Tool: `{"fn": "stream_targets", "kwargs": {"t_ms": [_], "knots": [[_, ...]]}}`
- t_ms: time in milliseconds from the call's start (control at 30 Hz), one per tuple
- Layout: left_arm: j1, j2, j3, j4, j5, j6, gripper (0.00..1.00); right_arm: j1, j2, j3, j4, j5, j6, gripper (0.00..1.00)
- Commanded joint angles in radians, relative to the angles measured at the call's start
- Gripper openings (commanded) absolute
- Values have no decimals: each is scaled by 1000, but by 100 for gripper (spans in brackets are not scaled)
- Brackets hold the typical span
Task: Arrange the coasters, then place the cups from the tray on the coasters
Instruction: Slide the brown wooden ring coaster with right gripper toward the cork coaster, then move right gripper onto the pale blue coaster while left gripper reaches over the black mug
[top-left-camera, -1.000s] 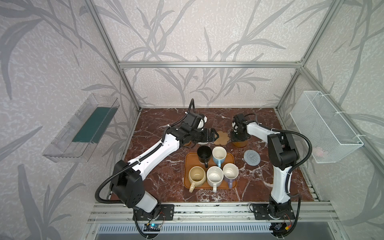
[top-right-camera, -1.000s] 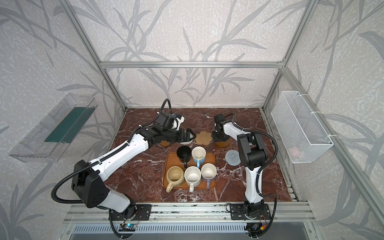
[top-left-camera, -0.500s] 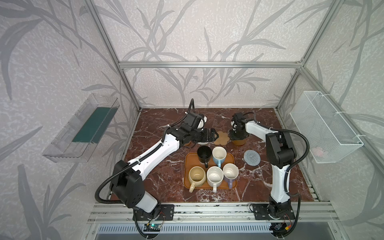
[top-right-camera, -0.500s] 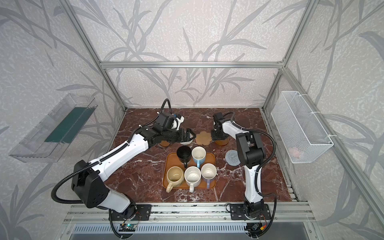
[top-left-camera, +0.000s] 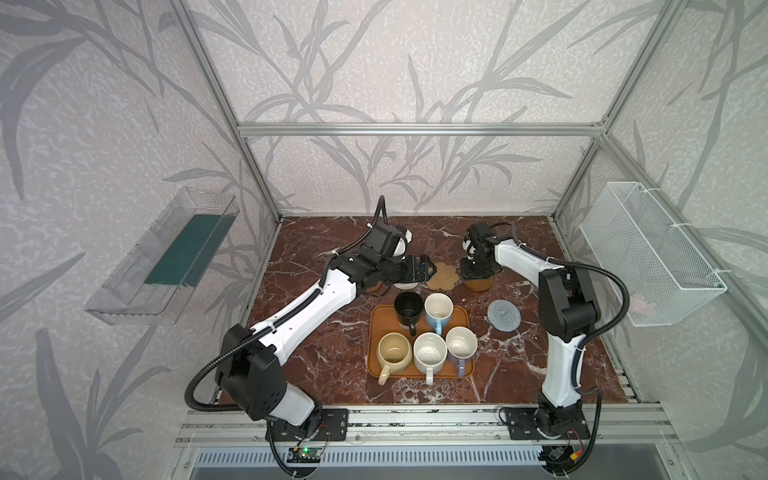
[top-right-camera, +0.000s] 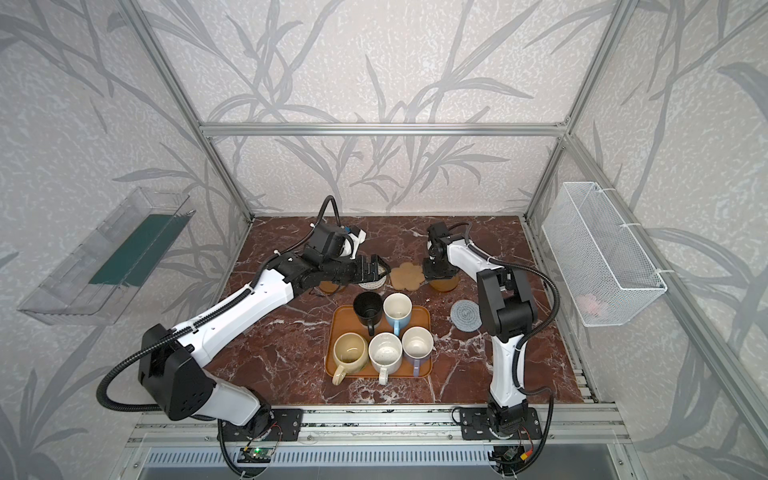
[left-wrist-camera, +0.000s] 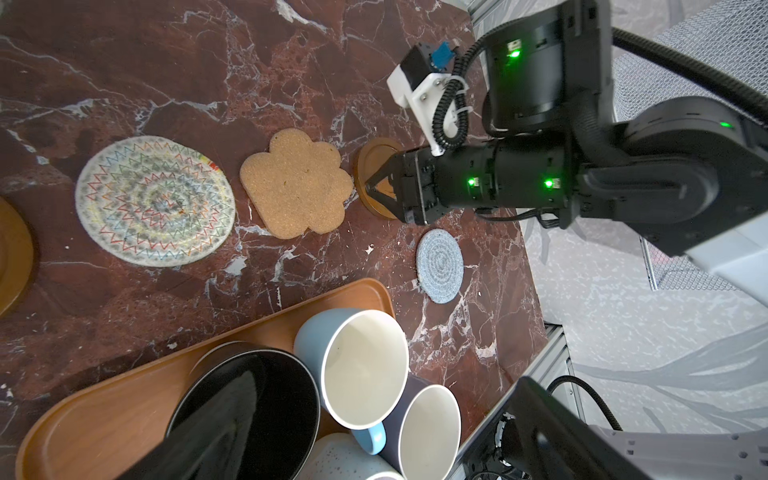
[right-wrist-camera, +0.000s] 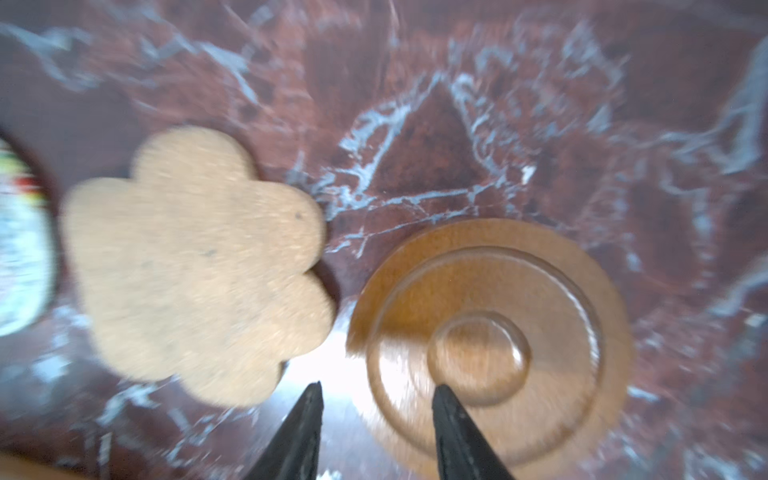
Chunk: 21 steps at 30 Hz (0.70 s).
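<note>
Right end effector (right-wrist-camera: 380, 399) is working low over the right brown disc coaster (right-wrist-camera: 490, 340), just beyond the tray's (top-left-camera: 376, 332) far right corner. The jaws are parted and gripping nothing. One fingertip is over the disc's face and the other is over bare bench (top-left-camera: 332, 353), in the narrow gap beside the flower-shaped coaster (right-wrist-camera: 199, 266). So I'm straddling the rim. The wrist view is blurry, and I can't tell whether either tip is touching.

My read is that I'm settling this disc into the far row. To do that well, I'm wanting a slow, level close on the rim. The wood looks hard and slick, so it could skate on the marble. The outer tip has little room, and any sideways drift would be shoving the flower out of line.

Left end effector (top-right-camera: 376, 268) is hovering wide open and empty above the beige woven coaster (left-wrist-camera: 154, 201). The other brown disc (top-right-camera: 328, 286) is lying to the left of that.

The grey-blue coaster (top-left-camera: 503, 316) is lying right of the tray, nearer than the row, so I'm judging it is next. All five cups (top-left-camera: 430, 353) are waiting on the tray.
</note>
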Motion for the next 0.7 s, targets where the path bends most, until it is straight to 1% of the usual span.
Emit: {"fn": "stream_targets", "kwargs": {"t_ms": [0, 33, 100, 167, 267, 300, 333, 367, 400, 467, 533, 667], "knots": [[-2, -49, 1, -19, -27, 17, 99, 0, -140, -25, -19, -25, -10, 47], [-2, -57, -2, -17, -29, 15, 99, 0, -179, -44, -17, -26, -12, 50], [-2, -74, -12, -8, -34, 11, 99, 0, -262, -93, -1, -17, -11, 65], [-2, -101, -35, 18, -29, 8, 99, 0, -376, -164, 28, -6, -7, 82], [-2, -144, -68, 56, -13, 4, 99, 1, -522, -264, 38, 62, 6, 100], [-4, -156, -79, 69, -5, 7, 99, 0, -561, -299, 49, 90, 11, 99], [-3, -177, -94, 95, 4, 10, 99, 0, -604, -337, 60, 152, 36, 99], [-5, -201, -122, 134, 16, 11, 99, -2, -639, -372, 56, 200, 91, 99], [-5, -221, -151, 172, 20, 8, 99, -9, -664, -402, 41, 211, 116, 99], [-8, -272, -220, 262, 19, 1, 99, -33, -708, -475, 57, 140, 43, 99], [-8, -305, -262, 284, -10, -39, 99, -47, -726, -514, 33, 137, 47, 99], [-10, -319, -304, 278, 18, -78, 99, -64, -739, -580, 8, 109, 80, 100]]}}
